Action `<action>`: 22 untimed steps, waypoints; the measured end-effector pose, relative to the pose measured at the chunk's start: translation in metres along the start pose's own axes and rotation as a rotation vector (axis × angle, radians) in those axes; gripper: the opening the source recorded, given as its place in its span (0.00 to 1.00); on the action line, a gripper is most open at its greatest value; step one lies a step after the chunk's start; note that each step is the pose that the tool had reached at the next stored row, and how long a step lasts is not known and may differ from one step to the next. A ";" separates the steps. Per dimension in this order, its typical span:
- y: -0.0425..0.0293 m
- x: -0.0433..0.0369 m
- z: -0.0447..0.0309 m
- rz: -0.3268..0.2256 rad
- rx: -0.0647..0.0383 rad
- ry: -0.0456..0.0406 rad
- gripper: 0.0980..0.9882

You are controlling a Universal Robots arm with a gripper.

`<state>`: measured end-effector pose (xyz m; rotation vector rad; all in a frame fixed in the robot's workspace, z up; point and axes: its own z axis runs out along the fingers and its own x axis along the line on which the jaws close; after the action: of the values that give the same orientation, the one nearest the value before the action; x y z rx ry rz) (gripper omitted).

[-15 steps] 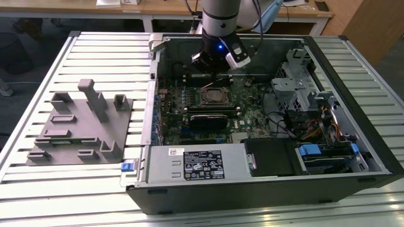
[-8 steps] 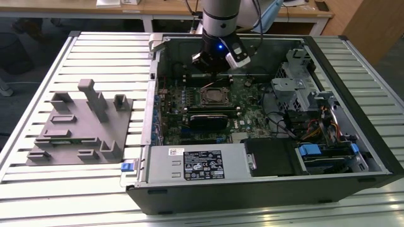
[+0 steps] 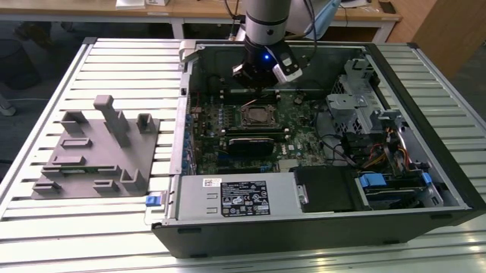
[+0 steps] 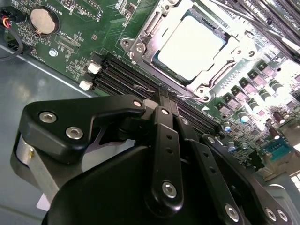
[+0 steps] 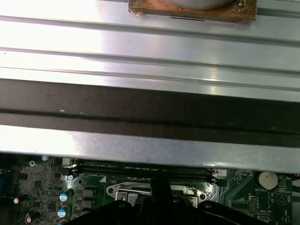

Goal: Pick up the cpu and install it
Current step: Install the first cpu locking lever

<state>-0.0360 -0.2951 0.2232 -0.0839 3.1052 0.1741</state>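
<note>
gripper [image 4: 165,96] hangs fingers pinched together, just clear of the socket's metal frame [image 4: 140,44]; shiny silvery square cpu [image 4: 190,47] sits inside

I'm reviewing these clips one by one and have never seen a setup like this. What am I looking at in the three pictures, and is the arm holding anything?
The exterior view looks down on a slatted metal table bearing an open computer case and, toward the exterior view's left, a grey plastic holder. The grey-and-black column coming down into the case is the robot arm; at its end is the gripper, the machine's "hand".

The other two pictures come from cameras riding on the arm near its wrist. In the second wrist view the black gripper has its fingers closed together with nothing between them, just above the green motherboard. The pale silvery square beyond it is the cpu, already lying inside the socket's metal frame.

The first wrist view shows the table slats and the board's edge.
</note>
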 end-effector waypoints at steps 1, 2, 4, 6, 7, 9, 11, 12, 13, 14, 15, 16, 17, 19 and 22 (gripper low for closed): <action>0.0001 -0.0003 0.0004 0.000 0.000 0.0001 0.01; 0.0002 -0.0008 0.0007 0.000 0.000 0.0002 0.01; 0.0003 -0.0018 0.0016 0.000 0.000 0.0001 0.01; 0.0001 -0.0030 0.0026 0.000 0.000 0.0001 0.01; 0.0000 -0.0037 0.0031 0.000 0.000 0.0001 0.01; -0.0002 -0.0052 0.0043 0.000 0.000 0.0003 0.01; -0.0004 -0.0067 0.0055 0.000 0.000 0.0007 0.01; -0.0006 -0.0076 0.0063 0.000 0.000 0.0010 0.01; -0.0007 -0.0083 0.0070 0.000 0.000 0.0013 0.01; -0.0008 -0.0089 0.0077 0.000 0.000 0.0016 0.01; -0.0009 -0.0095 0.0084 0.000 0.000 0.0018 0.01; -0.0010 -0.0100 0.0092 0.000 0.000 0.0020 0.01; -0.0011 -0.0106 0.0099 0.000 0.000 0.0022 0.01; -0.0013 -0.0115 0.0115 0.000 0.000 0.0028 0.01; -0.0016 -0.0125 0.0142 0.000 0.000 0.0037 0.01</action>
<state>-0.0231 -0.2944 0.2093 -0.0837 3.1089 0.1742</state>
